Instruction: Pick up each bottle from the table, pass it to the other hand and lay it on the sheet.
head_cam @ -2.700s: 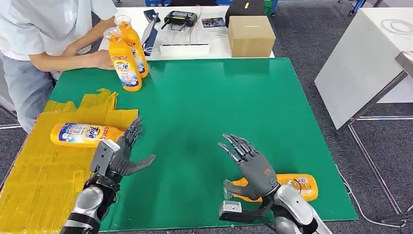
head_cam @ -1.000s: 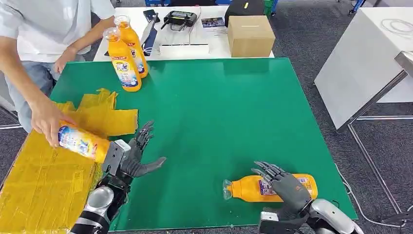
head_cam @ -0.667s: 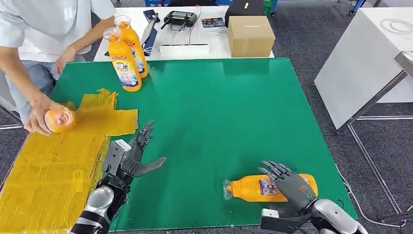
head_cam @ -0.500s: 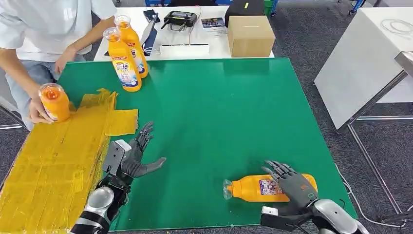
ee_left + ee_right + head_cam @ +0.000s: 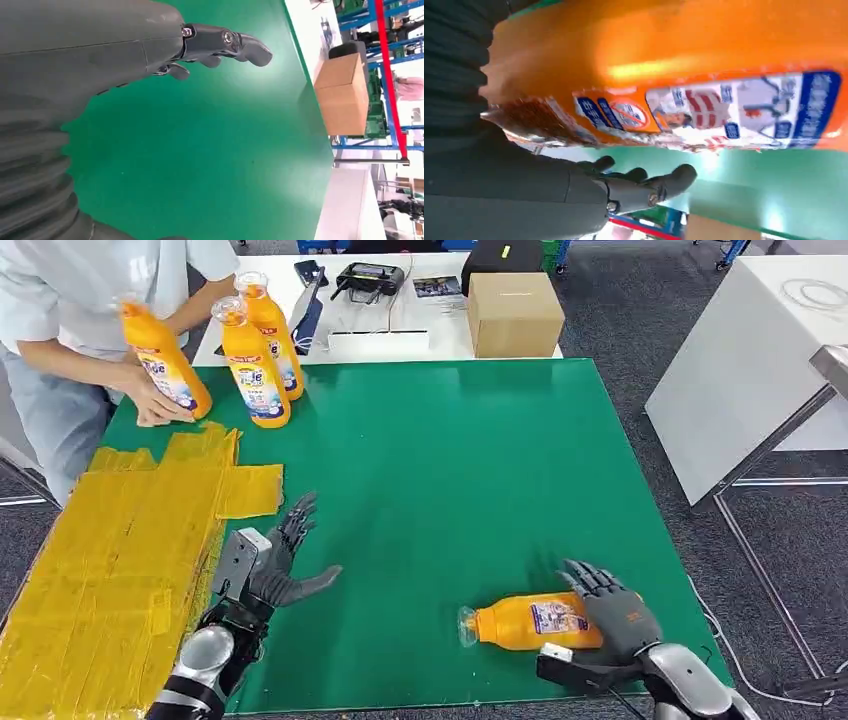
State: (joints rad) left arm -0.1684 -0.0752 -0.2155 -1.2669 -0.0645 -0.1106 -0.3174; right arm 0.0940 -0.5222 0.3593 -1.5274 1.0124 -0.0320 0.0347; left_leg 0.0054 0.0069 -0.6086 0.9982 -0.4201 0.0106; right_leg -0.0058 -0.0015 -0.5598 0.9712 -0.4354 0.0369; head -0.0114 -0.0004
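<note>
On the green surface (image 5: 450, 470) an orange bottle (image 5: 528, 621) lies on its side near the front edge, with the cap toward the middle; the right hand (image 5: 612, 612) rests over its base end, with the fingers (image 5: 590, 578) curved over the far side, and I cannot tell if it really grips it or only touches; in the right wrist view the bottle (image 5: 704, 75) is very close and its printed label is readable as a label, with the thumb and the dark fingers (image 5: 644, 187) of the right hand (image 5: 574, 195) beside it, which the head view does not show so near; the left hand (image 5: 272, 562) is above the surface beside the yellow sheet (image 5: 110, 560), spread and holding nothing; the left wrist view shows its fingers (image 5: 225, 45) apart over bare green, and far behind them the cardboard box (image 5: 342, 95); at the far left corner two bottles (image 5: 262, 350) stand upright, and a person's hand (image 5: 150, 405) holds a third bottle (image 5: 165, 365), tilted, just beside them; the sheet has no bottle on it; the box (image 5: 514, 312) stands on the white table (image 5: 440, 325) behind
</note>
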